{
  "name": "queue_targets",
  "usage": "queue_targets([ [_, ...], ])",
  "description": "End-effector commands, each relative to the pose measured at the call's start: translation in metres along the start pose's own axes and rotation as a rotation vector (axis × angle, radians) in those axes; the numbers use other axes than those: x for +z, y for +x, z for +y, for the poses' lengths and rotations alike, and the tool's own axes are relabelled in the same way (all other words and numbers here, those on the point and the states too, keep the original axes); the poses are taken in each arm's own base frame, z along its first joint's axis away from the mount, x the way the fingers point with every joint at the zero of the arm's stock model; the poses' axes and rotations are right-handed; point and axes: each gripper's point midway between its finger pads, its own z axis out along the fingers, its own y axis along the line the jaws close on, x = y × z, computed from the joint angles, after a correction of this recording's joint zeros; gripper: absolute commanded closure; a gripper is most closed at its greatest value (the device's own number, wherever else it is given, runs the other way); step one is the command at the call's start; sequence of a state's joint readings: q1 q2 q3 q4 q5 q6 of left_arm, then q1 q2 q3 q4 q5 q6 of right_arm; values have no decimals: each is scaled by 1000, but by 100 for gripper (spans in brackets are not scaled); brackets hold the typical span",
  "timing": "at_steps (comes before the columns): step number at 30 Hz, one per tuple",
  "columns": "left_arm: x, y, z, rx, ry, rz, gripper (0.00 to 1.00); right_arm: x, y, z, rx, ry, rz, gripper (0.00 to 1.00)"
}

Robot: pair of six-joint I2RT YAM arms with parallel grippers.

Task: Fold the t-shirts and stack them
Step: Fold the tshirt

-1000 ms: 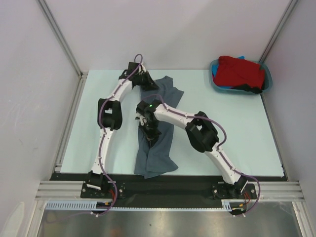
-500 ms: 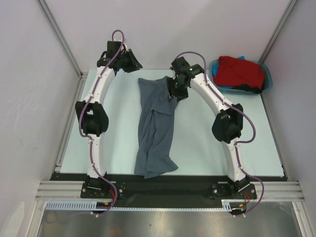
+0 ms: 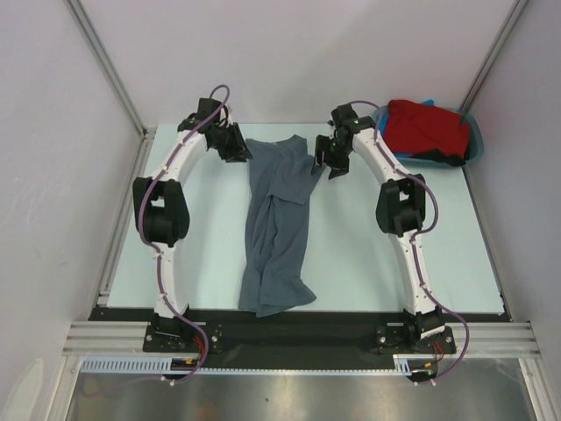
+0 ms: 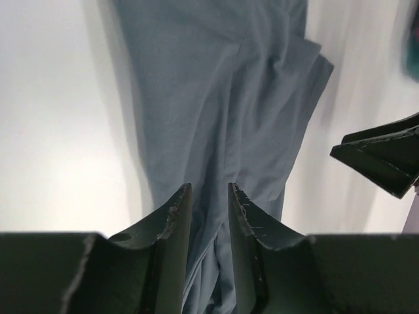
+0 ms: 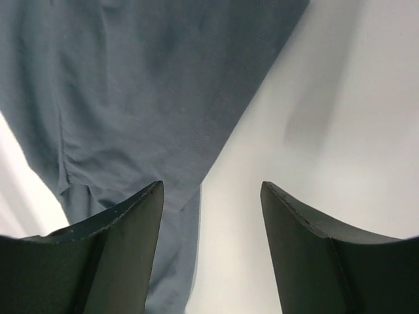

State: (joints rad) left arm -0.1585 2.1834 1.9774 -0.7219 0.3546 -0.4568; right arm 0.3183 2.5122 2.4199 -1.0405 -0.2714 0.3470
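Enclosure: plain pale walls on three sides, metal corner posts.

Worktop: pale mint sheet, with a black strip along the near edge where both arm bases are bolted.

Grey t-shirt: dark slate, plain. It lies in a long narrow strip down the middle, running from the far edge almost to the near edge. The far end is spread flatter and wider. The midsection is bunched into lengthwise folds, and the near end flares with one corner kicked toward the right edge. The left wrist view shows soft creases and a stepped layered edge.

Teal tub: at the far right corner.

Red t-shirt: heaped in the tub, unfolded, with blue and black cloth showing at its edges.

Right gripper: over the grey shirt's far right edge, fingers spread wide, half over cloth and half over bare worktop.

Left gripper: at the shirt's far left edge, fingers drawn nearly together with a thin slit between them. Cloth shows below through the slit.
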Motion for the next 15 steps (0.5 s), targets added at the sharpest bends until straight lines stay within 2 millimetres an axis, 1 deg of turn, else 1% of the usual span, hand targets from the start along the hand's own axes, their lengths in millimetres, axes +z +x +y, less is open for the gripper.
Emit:
queue_targets([
  [1, -3, -20, -20, 64, 66, -49, 65, -19, -16, 31, -44, -99, -67, 33],
  [2, -2, -29, -25, 67, 75, -69, 65, -22, -17, 30, -43, -100, -70, 33],
  [3, 3, -33, -24, 60, 69, -74, 65, -24, -16, 29, -51, -98, -65, 32],
  [4, 16, -30, -17, 37, 58, -53, 64, -24, -14, 28, -50, -95, -57, 32],
  [5, 16, -41, -23, 47, 69, -78, 62, -27, -14, 26, -54, -93, -56, 32],
  [6, 20, -45, -20, 40, 55, -84, 60, -30, -12, 25, -63, -92, -51, 32],
  [7, 35, -40, -12, 27, 42, -61, 60, -32, -11, 24, -67, -91, -47, 32],
  [8, 37, -46, -12, 27, 45, -72, 60, -35, -13, 23, -69, -91, -50, 32],
  [10, 48, -45, -7, 24, 33, -67, 60, -39, -13, 22, -73, -103, -45, 31],
  [11, 56, -42, -2, 17, 24, -57, 60, -41, -13, 22, -75, -104, -45, 31],
  [12, 61, -40, 2, 14, 14, -50, 61, -44, -16, 21, -77, -101, -53, 31],
  [15, 66, -34, 15, 9, -28, -33, 61, -52, -24, 16, -74, -99, -73, 29],
])
